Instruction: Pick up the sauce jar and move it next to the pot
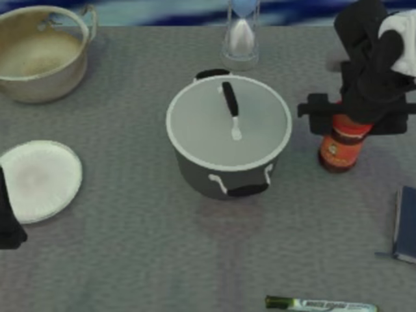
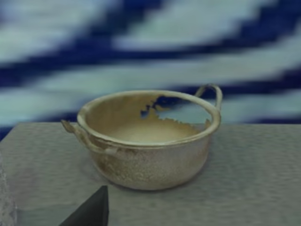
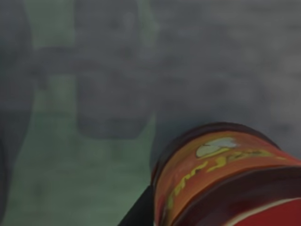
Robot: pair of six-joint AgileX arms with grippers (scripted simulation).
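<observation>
One arm works: the right gripper (image 1: 354, 116), right of frame centre, has its jaws clamped around the lid end of the small dark brown, orange-labelled sauce jar (image 1: 340, 147), upright, just right of the dark grey lidded pot (image 1: 228, 131). Left arm idles lower left.

Light soft and even from above, no glare. Faint shadow under pot (image 1: 229, 140) on desk (image 1: 130, 247). Right wrist view dim; sauce jar (image 3: 225, 176) close and blurry, soft dark shadows on desk behind
</observation>
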